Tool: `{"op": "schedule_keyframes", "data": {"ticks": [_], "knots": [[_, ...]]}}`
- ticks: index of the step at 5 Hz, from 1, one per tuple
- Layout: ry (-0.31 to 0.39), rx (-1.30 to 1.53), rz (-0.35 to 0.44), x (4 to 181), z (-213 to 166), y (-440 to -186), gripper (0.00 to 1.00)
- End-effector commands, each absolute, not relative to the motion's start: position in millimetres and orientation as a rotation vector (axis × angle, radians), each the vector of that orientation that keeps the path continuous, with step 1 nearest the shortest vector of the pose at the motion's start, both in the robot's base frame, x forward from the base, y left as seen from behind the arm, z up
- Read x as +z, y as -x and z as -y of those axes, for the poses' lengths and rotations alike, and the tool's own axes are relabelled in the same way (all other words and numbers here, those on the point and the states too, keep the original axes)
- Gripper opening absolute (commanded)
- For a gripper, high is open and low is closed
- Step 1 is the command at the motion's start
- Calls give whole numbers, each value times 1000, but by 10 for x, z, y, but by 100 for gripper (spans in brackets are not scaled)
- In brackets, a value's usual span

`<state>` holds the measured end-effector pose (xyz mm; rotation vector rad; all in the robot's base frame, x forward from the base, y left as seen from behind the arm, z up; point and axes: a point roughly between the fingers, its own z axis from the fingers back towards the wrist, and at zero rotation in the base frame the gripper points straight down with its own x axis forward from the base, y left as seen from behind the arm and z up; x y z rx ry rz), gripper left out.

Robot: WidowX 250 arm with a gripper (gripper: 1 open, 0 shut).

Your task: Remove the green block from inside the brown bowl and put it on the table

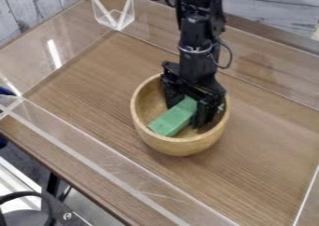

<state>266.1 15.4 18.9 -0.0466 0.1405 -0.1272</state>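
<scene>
One green block lay slanted inside the brown bowl on the wooden surface, and a hasty close could have pinched the bowl's wall along with the block, dragging or tipping both. The block sat between the fingers of the black hand, low in the bowl; the hand was spread wide and seemingly gripped nothing, though its dark fingertips blurred together there.

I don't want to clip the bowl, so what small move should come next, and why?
Probably ease the tool slightly lower to straddle the green block, then close: the jaws look open over its far end, while the block still lies in the brown bowl, close inside its wall.
</scene>
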Motion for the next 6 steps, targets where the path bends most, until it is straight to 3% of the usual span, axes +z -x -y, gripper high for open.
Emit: {"op": "schedule_keyframes", "data": {"ticks": [1,3,4,6], "knots": [[37,-56,-178,62,-509,-2559,100],[33,42,-181,87,-1076,-2467,100],[41,-19,-184,95,-817,-2433,100],[65,-59,-180,141,-664,-2431,100]]}}
